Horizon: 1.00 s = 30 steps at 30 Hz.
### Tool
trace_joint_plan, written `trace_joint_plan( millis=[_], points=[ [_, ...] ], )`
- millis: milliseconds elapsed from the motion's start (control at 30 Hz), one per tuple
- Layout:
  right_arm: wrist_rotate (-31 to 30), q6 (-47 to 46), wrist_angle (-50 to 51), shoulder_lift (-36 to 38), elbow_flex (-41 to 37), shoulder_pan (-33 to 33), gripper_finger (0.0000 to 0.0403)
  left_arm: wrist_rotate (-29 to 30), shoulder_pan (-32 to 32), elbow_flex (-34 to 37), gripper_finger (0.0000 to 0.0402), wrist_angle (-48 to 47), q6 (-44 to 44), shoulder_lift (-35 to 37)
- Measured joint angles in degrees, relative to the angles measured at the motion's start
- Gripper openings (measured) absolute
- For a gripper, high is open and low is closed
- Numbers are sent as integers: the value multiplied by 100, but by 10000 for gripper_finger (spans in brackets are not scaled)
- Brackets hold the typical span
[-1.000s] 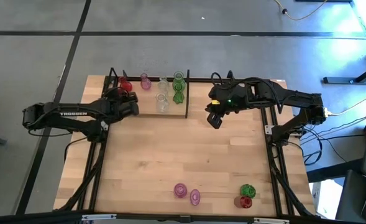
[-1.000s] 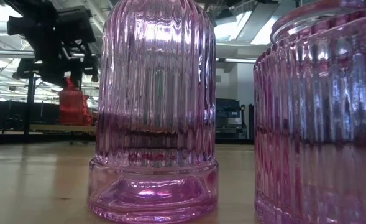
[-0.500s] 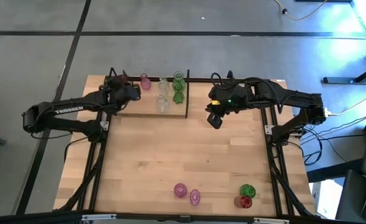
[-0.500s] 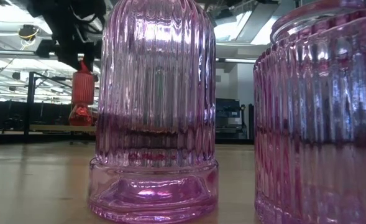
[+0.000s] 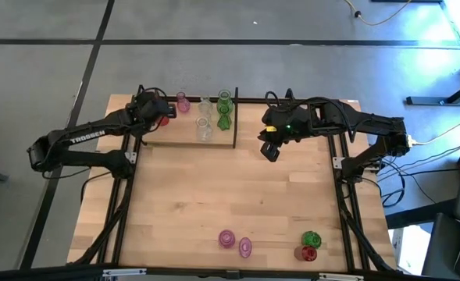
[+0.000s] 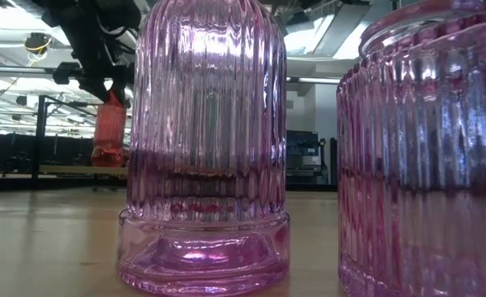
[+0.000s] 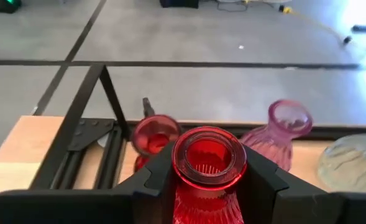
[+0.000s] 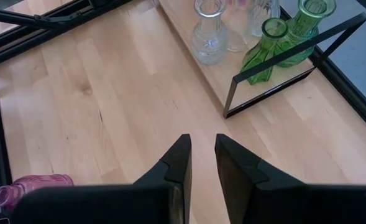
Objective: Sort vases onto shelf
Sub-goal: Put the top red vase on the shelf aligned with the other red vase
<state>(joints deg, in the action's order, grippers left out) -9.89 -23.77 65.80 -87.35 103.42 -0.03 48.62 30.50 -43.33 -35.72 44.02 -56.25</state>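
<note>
The shelf [image 5: 184, 134] holds pink, clear and green vases, plus a red one at its left end. My left gripper [image 7: 209, 180] is clamped on a red vase [image 7: 206, 163], now further over that end than a second ago; my right gripper [image 8: 201, 163] hovers narrowly parted and empty.

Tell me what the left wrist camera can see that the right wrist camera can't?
Only the left wrist view shows the left gripper shut on a red vase, with another red vase and a pink vase just beyond it on the shelf.

Only the right wrist view shows the right gripper holding nothing above the bare table, two green vases, and a pink vase lying on its side.

Both show the shelf and a clear vase on it.
</note>
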Motion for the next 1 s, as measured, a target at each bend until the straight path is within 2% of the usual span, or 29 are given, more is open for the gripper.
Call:
trace_joint_plan(
  millis=[167,267,400,633,767,867,1000],
  points=[
    [0,4,9,0,0,0,60,3,85,0,115,157,113,0],
    [0,7,11,0,0,0,60,61,90,0,115,43,504,-68],
    [58,12,13,0,0,0,60,356,90,0,115,-149,813,-79],
    [197,116,9,0,0,0,60,508,84,57,115,-77,280,-74],
    [196,113,-40,0,0,0,60,488,-50,276,115,9,279,-74],
    [197,31,-76,0,0,0,60,496,-212,448,115,17,720,-76],
    [202,-26,-131,0,0,0,60,902,-441,570,115,21,943,-76]
  ],
)
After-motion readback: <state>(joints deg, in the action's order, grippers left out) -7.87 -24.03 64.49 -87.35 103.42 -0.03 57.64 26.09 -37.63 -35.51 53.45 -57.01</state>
